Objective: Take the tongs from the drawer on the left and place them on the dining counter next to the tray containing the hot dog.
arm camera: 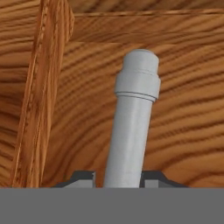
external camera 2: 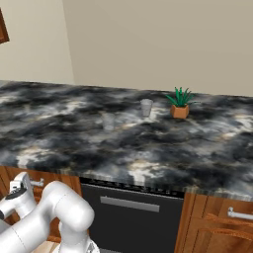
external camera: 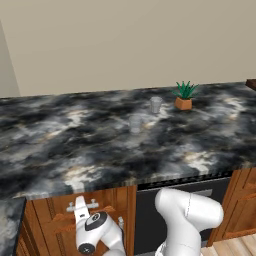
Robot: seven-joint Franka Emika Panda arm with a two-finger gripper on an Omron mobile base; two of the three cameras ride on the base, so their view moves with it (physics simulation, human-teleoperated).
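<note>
In the hand view, the gripper (arm camera: pixel 119 180) sits at the bottom centre of the frame with its two small dark finger tips (arm camera: pixel 83 178) on either side of the silver bar handle (arm camera: pixel 131 127), so the hand is around that handle but not yet closed on it. The handle runs from the bottom centre up to a rounded, stepped end cap near the upper middle of the frame. Behind it lies the reddish-brown wooden front of the drawer (arm camera: pixel 183 109), its grain sweeping across the frame, with a raised wooden rail along the left side and a seam near the top.

In the left base view, the white arm bends low at the bottom centre, and the gripper (external camera: pixel 80 205) reaches the silver handle (external camera: pixel 92 204) on the drawer front (external camera: pixel 107 200) at the lower left, just under the edge of the black-and-grey marbled stone counter (external camera: pixel 60 145). On that counter, right of centre, stand two small translucent grey cups (external camera: pixel 156 104) and, beside them at the upper right, a small green plant in an orange square pot (external camera: pixel 183 96).

In the right base view, the hand sits at the lower left edge by the handle (external camera 2: pixel 37 183), left of a black appliance front (external camera 2: pixel 133 217) with a grey bar.
</note>
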